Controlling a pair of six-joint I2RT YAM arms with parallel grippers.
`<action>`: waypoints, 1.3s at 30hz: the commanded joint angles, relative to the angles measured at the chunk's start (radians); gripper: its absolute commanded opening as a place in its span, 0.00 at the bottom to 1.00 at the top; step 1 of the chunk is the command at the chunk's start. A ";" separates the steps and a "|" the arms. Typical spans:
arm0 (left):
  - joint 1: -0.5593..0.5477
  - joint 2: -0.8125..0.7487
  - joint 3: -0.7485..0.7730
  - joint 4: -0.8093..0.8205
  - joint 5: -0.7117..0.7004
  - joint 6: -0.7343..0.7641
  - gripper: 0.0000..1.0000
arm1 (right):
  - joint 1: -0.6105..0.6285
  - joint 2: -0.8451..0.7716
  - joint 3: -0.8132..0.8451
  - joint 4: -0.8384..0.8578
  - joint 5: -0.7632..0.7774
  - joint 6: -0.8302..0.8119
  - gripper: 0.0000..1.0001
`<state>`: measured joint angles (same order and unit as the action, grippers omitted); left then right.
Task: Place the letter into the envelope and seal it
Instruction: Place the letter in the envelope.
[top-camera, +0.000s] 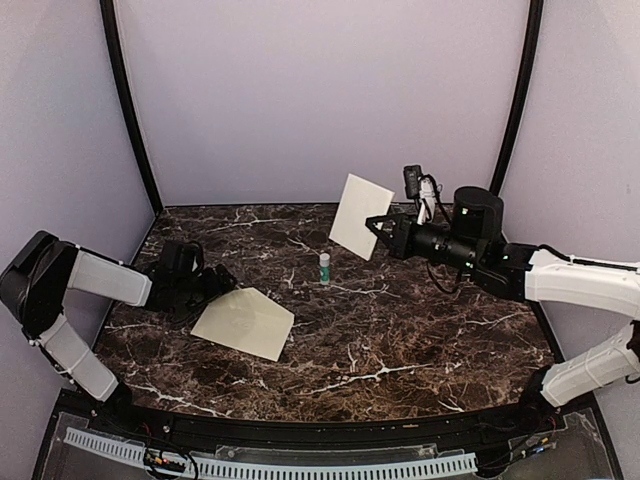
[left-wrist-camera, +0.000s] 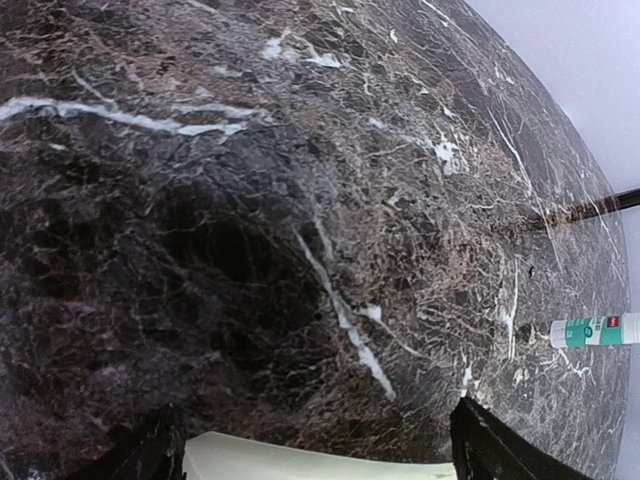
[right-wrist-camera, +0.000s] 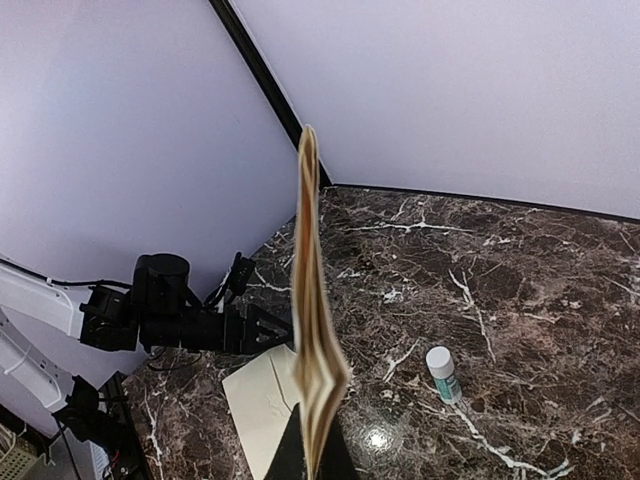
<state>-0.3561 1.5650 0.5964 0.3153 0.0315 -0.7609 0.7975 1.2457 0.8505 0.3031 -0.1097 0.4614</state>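
The folded letter (top-camera: 358, 215) stands upright in the air above the back of the table, with my right gripper (top-camera: 378, 228) shut on its lower right edge. In the right wrist view the letter (right-wrist-camera: 310, 290) shows edge-on, rising from the closed right gripper (right-wrist-camera: 312, 455). The cream envelope (top-camera: 243, 323) lies flat at the left of the table, also seen in the right wrist view (right-wrist-camera: 258, 400). My left gripper (top-camera: 222, 283) is open and low at the envelope's left corner. Its fingers (left-wrist-camera: 160, 450) stand wide apart over the envelope's edge (left-wrist-camera: 320, 458), holding nothing.
A small glue stick (top-camera: 324, 267) with a white cap stands upright mid-table, between the two arms; it appears too in the wrist views (right-wrist-camera: 441, 372) (left-wrist-camera: 595, 331). The dark marble table (top-camera: 400, 340) is walled by pale panels.
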 joint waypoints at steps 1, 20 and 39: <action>0.005 0.034 0.038 0.035 0.059 0.056 0.90 | -0.006 0.018 0.018 0.020 -0.011 0.002 0.00; -0.173 0.247 0.197 0.177 0.342 0.142 0.86 | -0.006 0.001 0.033 -0.020 0.008 -0.001 0.00; -0.496 0.028 0.397 -0.603 -0.258 0.084 0.86 | -0.006 -0.036 0.010 -0.017 0.031 -0.012 0.00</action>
<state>-0.7841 1.5845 0.9924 -0.0612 -0.1272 -0.5835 0.7975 1.2377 0.8547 0.2462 -0.0906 0.4603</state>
